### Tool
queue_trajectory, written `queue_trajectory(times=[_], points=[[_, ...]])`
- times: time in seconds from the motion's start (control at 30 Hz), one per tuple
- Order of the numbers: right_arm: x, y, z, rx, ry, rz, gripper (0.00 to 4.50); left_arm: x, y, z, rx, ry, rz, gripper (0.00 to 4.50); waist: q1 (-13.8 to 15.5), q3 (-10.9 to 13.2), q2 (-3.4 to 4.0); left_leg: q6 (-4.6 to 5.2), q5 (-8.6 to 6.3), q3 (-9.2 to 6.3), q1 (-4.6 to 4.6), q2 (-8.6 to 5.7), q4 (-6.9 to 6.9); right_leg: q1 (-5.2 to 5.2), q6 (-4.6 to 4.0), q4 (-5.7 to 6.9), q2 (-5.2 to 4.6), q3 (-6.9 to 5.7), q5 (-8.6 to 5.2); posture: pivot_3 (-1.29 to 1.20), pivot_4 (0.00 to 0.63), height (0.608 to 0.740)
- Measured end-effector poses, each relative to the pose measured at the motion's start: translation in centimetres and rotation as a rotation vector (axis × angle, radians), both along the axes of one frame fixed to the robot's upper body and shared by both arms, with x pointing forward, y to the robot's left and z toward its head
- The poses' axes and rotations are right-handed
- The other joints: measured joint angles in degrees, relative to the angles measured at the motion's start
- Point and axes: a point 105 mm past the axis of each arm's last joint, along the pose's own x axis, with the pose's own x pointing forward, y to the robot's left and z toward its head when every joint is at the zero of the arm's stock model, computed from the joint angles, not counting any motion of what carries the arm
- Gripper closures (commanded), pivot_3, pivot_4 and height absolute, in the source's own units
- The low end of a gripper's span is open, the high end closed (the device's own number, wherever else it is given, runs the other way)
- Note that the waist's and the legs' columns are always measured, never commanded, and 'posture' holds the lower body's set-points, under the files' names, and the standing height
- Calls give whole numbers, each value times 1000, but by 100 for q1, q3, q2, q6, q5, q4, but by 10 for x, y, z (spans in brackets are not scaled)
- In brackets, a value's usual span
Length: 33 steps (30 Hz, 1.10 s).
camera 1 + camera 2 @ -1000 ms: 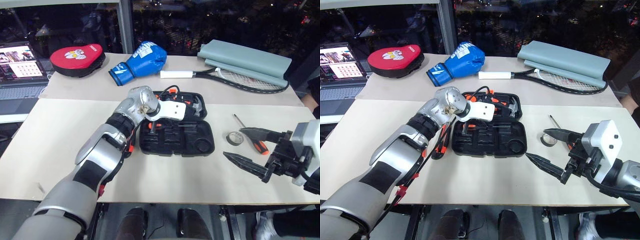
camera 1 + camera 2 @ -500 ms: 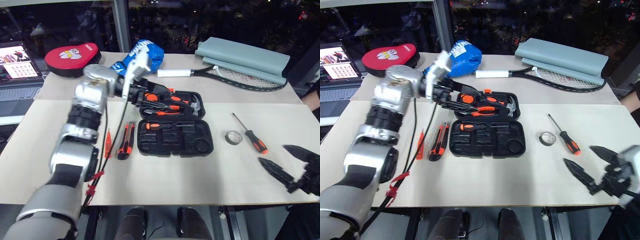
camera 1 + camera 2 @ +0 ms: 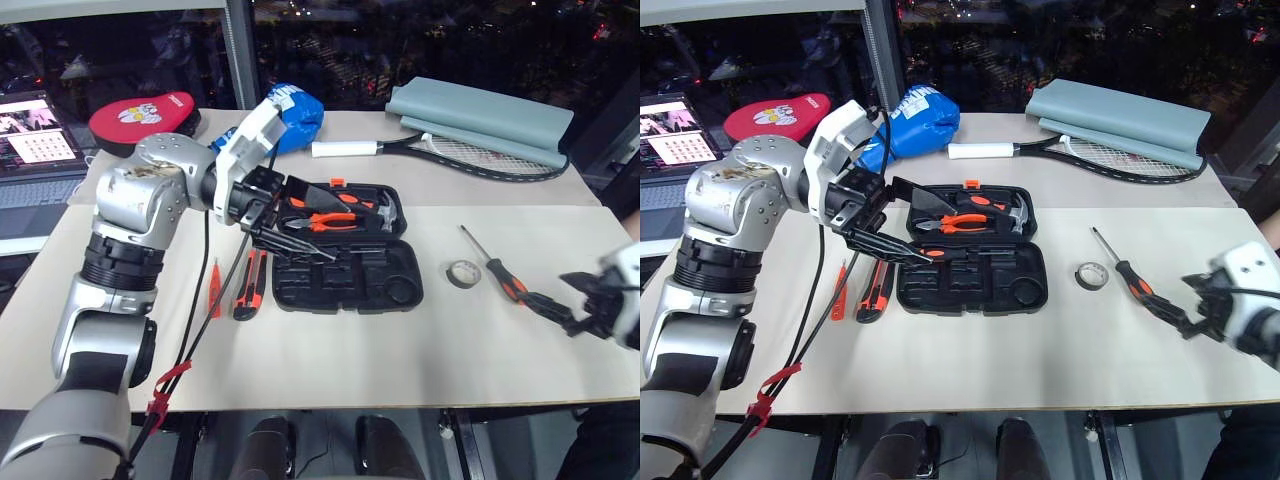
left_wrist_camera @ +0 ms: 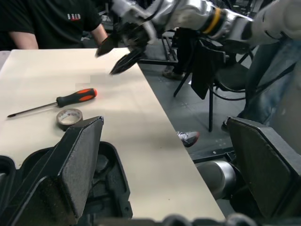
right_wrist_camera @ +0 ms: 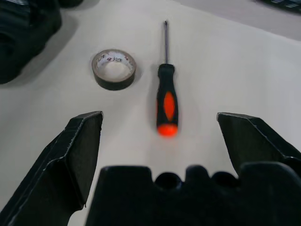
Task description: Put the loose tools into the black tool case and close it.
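Right wrist view is showing the orange-black-handled screwdriver (image 5: 167,100) lying beside the small grey tape roll (image 5: 114,69), handle end toward the wide-open, empty right gripper (image 5: 160,136), shaft pointing straight away, well apart from the left gripper (image 3: 292,220).

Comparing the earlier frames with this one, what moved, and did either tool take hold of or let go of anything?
The left tool has lifted out of the black tool case and now hovers open and empty at its left edge. The right tool, open throughout, has swung outward and lined up behind the screwdriver lying beside the tape roll. Neither holds anything. The case stays open; the utility knife and tester screwdriver lie to its left.
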Motion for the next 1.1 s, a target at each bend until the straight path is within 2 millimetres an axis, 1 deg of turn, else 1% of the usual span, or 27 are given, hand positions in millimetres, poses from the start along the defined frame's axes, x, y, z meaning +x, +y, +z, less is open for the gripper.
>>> queue_trajectory(times=[0.07,0.2,0.37,0.43,0.53,0.67,0.7,0.73,0.8,0.83,1.0,1.03,1.1], points=[[8,0,-7,-17,30,-20,0,0,-1,0,3,-1,5,17,23,0,0,0,0,-1,-25,-8,0,-28,0,9,-5,-1,0,0,150,736],[17,2,-19,-27,88,-26,0,-1,-1,1,10,-12,16,17,32,0,0,2,-1,-1,-34,-10,1,-29,3,-3,-6,-4,1,0,150,736],[18,-7,-38,-71,159,-70,0,1,-3,2,7,-22,39,17,34,0,0,2,0,-2,-30,-10,2,-27,4,2,-5,-4,1,0,150,736],[18,-8,-42,-72,159,-86,0,1,-3,2,5,-25,46,17,24,0,0,2,0,-2,-28,-10,2,-26,4,5,-5,-4,1,0,150,736],[22,-5,-43,-56,143,-83,722,1,-4,2,5,-35,48,0,-13,0,0,2,0,-1,-19,-10,2,-18,4,6,-5,-2,2,0,150,736],[24,-4,-45,-44,134,-84,2192,1,-5,3,4,-47,54,0,-37,0,0,2,0,-1,-17,-10,2,-18,4,8,-5,0,2,0,150,736],[24,-5,-45,-45,134,-85,2424,0,-5,3,4,-49,54,0,-36,0,0,2,0,-1,-17,-10,2,-18,4,8,-5,0,2,0,150,736],[24,-5,-45,-49,132,-86,2841,0,-6,4,4,-50,54,0,-35,0,0,2,0,-1,-17,-10,2,-19,4,8,-5,-1,2,0,150,736],[25,-7,-45,-52,127,-87,3456,1,-5,4,5,-51,55,0,-35,0,0,2,0,-1,-17,-10,2,-19,4,8,-5,-1,2,0,150,736],[25,-7,-45,-52,126,-87,3554,1,-5,4,4,-52,55,0,-34,0,0,2,0,-1,-17,-10,2,-18,4,8,-5,-1,2,0,150,736],[23,-9,-42,-24,102,-92,3553,1,-6,3,9,-61,58,0,-32,0,1,2,0,0,-17,-10,1,-20,4,10,-5,0,2,0,150,736],[22,-10,-39,-14,93,-91,3553,2,-5,2,13,-69,60,0,-32,0,2,2,0,0,-17,-10,1,-20,4,9,-5,0,2,0,150,736],[19,-7,-22,-7,44,-58,3553,6,-1,-4,38,-77,77,0,-30,-2,12,2,0,0,-17,-11,1,-19,4,10,-5,1,2,0,150,736]])
